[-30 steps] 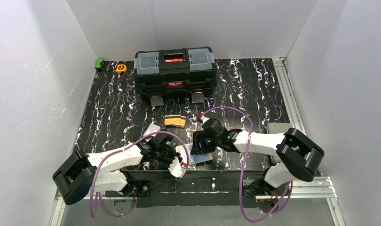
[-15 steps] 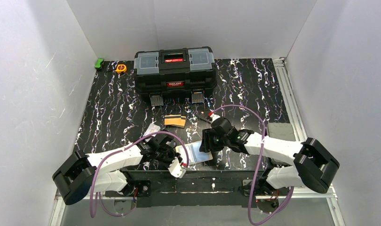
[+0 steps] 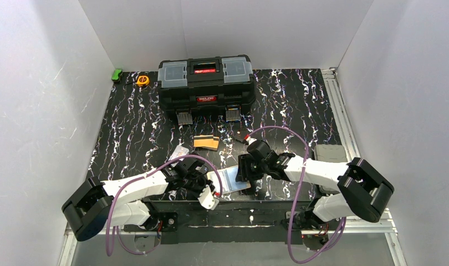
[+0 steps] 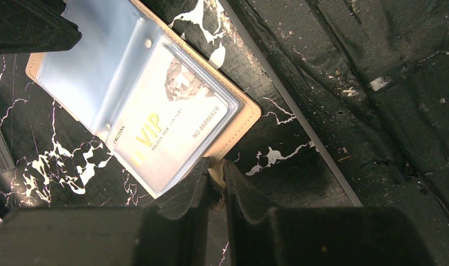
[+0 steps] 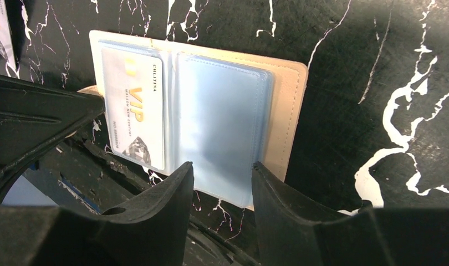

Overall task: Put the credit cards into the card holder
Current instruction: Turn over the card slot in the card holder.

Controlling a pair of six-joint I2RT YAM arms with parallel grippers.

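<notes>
The card holder [image 3: 237, 178] lies open on the table near the front edge, beige with clear bluish pockets. A pale VIP card [image 4: 167, 113] sits in one pocket; it also shows in the right wrist view [image 5: 134, 113]. My left gripper [image 4: 215, 178] is shut on the holder's snap tab at its edge. My right gripper [image 5: 222, 172] is open and empty, its jaws just above the holder's [image 5: 291, 105] empty pocket. Tan-orange credit cards [image 3: 205, 142] with a dark stripe lie further back. Another pale card [image 3: 179, 152] lies to their left.
A big black toolbox [image 3: 205, 83] stands at the back with its latches hanging open. An orange tape measure [image 3: 143, 80] and a green object [image 3: 117, 74] sit at the back left. A grey pad [image 3: 330, 152] lies at the right edge.
My right gripper, which covered the holder a second ago, has drawn back to the right. The holder now shows lying open. My left gripper has stayed put.
</notes>
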